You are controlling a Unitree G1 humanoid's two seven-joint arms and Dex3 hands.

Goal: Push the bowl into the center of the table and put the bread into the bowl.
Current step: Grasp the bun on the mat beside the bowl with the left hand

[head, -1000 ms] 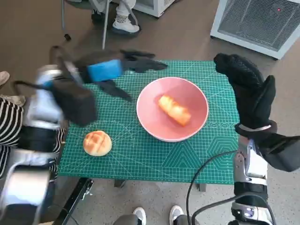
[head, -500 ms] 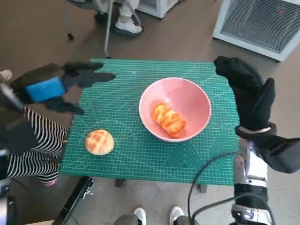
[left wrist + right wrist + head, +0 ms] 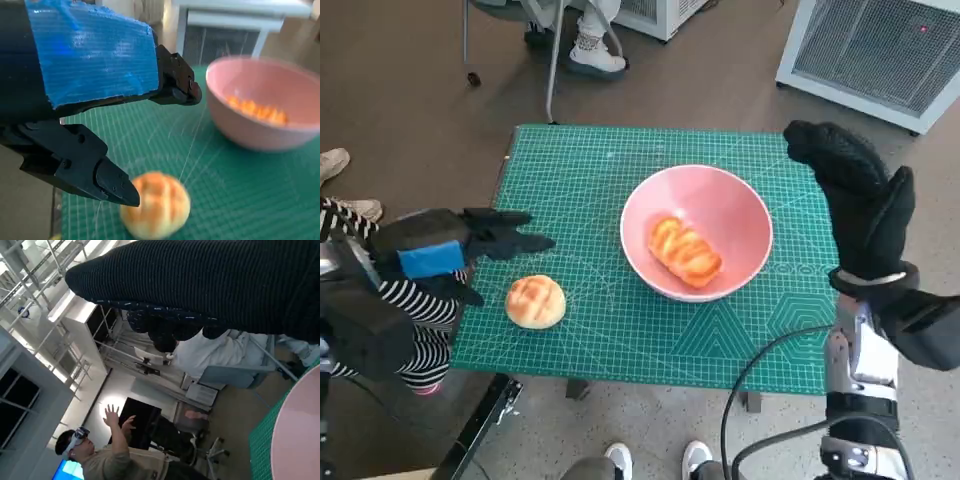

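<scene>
Counting one bowl (image 3: pixel 697 232), two breads (image 3: pixel 535 301).

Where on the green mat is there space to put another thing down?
The green mat is bare along its far edge beyond the pink bowl, and along the near edge between the round bun and the right corner. It is crowded where the left hand hovers by the bun.

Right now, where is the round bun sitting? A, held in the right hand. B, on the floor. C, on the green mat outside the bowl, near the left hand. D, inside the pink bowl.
C: the round bun lies on the green mat, apart from the pink bowl, just beside the fingers of the left hand; the bowl holds a different, longer bread.
</scene>
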